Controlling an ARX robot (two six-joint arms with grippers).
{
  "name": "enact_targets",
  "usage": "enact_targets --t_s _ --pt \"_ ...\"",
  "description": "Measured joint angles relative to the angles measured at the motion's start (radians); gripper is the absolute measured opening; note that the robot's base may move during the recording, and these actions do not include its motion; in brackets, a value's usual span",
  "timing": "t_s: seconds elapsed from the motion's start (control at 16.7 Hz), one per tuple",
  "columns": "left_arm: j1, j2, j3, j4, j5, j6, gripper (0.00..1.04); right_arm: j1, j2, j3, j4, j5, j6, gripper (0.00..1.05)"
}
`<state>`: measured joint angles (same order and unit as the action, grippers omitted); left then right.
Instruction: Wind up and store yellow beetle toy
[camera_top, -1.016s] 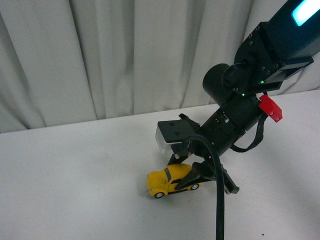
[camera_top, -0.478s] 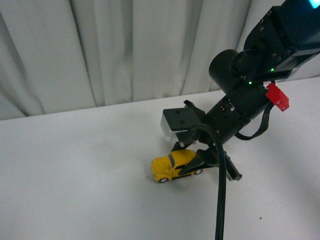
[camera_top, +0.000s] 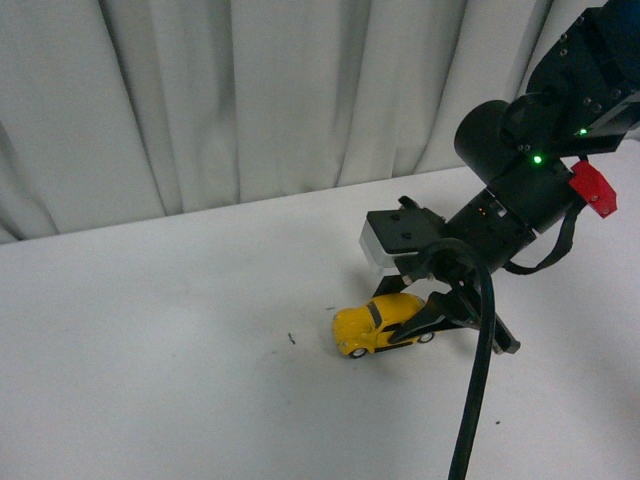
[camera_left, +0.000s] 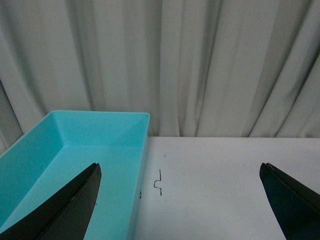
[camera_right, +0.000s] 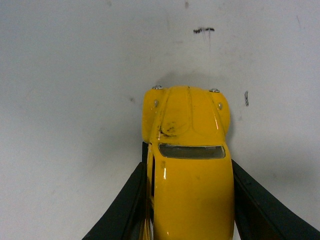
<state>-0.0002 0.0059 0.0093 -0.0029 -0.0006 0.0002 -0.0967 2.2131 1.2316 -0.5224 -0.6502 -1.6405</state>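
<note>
Right pincer (camera_top: 405, 322) grips yellow car (camera_top: 372, 325) by its flanks, wheels on white table (camera_top: 150, 330). Car's long axis runs in line with the fingers (camera_right: 125, 205), nose pointing away from wrist. Left pincer (camera_left: 179, 167) gapes wide, empty, near teal bin (camera_left: 75, 145); right arm nearer.

My right gripper (camera_top: 398, 322), clamped on the toy car (camera_top: 368, 326), has carried it rightward and, it seems, slightly nearer the front of the table.
</note>
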Motion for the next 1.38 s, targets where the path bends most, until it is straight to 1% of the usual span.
enact_targets --t_s 0.18,0.42,0.72,0.84,1.02,1.08,1.14,1.2,1.38 --pt "0.0 0.0 0.0 0.0 0.0 0.0 0.98 -0.071 -0.023 -0.044 -0.012 0.007 -0.043 0.41" --pt "0.0 0.0 0.0 0.0 0.0 0.0 0.98 -0.125 -0.049 -0.093 -0.026 0.019 -0.076 0.41" --pt "0.0 0.0 0.0 0.0 0.0 0.0 0.98 -0.215 -0.077 -0.138 -0.062 0.043 -0.105 0.41" --pt "0.0 0.0 0.0 0.0 0.0 0.0 0.98 -0.239 -0.082 -0.142 -0.068 0.055 -0.108 0.41" --pt "0.0 0.0 0.0 0.0 0.0 0.0 0.98 -0.244 -0.08 -0.128 -0.088 0.068 -0.108 0.41" --pt "0.0 0.0 0.0 0.0 0.0 0.0 0.98 -0.243 -0.077 -0.117 -0.099 0.083 -0.111 0.5" --pt "0.0 0.0 0.0 0.0 0.0 0.0 0.98 -0.24 -0.062 -0.11 -0.101 0.144 -0.105 0.59" --pt "0.0 0.0 0.0 0.0 -0.001 0.0 0.98 -0.247 -0.054 -0.105 -0.117 0.129 -0.111 0.68" --pt "0.0 0.0 0.0 0.0 0.0 0.0 0.98 -0.246 -0.054 -0.101 -0.122 0.142 -0.111 0.98"
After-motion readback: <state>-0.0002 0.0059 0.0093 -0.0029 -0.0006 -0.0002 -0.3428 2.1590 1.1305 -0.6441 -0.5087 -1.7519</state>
